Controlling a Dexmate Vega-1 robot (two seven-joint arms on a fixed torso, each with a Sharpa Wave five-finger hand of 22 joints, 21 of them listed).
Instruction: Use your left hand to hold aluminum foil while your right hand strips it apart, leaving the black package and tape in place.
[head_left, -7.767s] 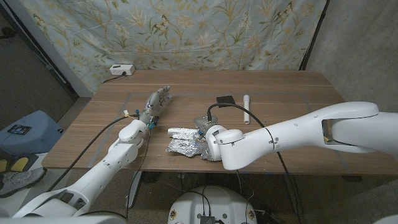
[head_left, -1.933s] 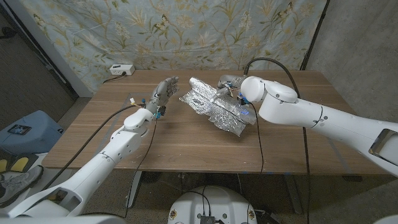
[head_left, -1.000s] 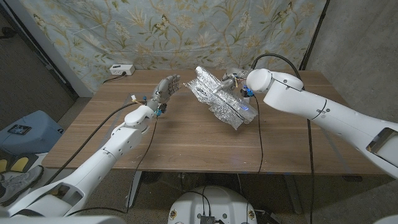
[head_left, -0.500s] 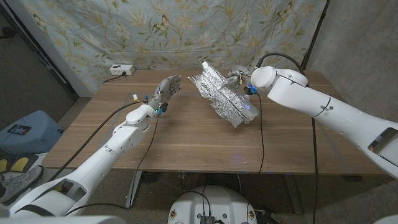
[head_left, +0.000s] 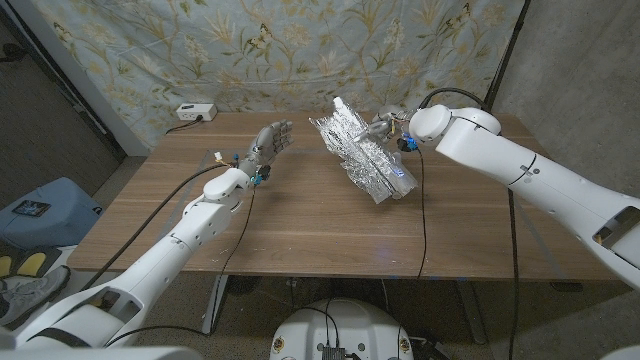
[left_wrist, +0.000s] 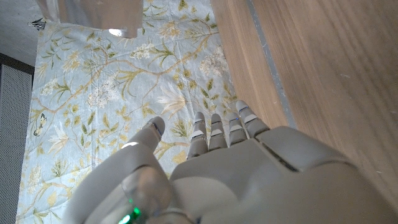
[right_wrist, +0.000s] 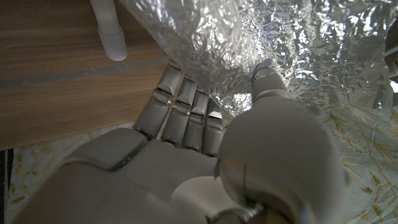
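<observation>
Above the far middle of the brown wooden table (head_left: 300, 215), a crumpled sheet of silver aluminum foil (head_left: 362, 158) hangs lifted in the air, slanting from a high corner down toward the right. No print or lettering can be read on its wrinkled surface. The right robot hand (head_left: 385, 125) holds the foil at its upper right side; in the right wrist view the pale grey fingers (right_wrist: 186, 112) are curled in against the foil (right_wrist: 249, 43) with the thumb pressed onto it from the other side, so the sheet is pinched between them.

Beside the foil in that same wrist view, a white cylindrical tube (right_wrist: 109, 31) lies on the table; no writing shows on it.

Left of the foil and apart from it, the left robot hand (head_left: 268, 142) is raised over the table with its fingers straight and slightly spread, holding nothing. The left wrist view shows that robot hand (left_wrist: 211, 168) from behind, fingers extended toward the cloth behind the table.

Farther out, a white power strip (head_left: 195, 112) sits at the table's far left corner. A pale blue floral curtain with yellow-green leaves and pale flowers hangs behind the table.
</observation>
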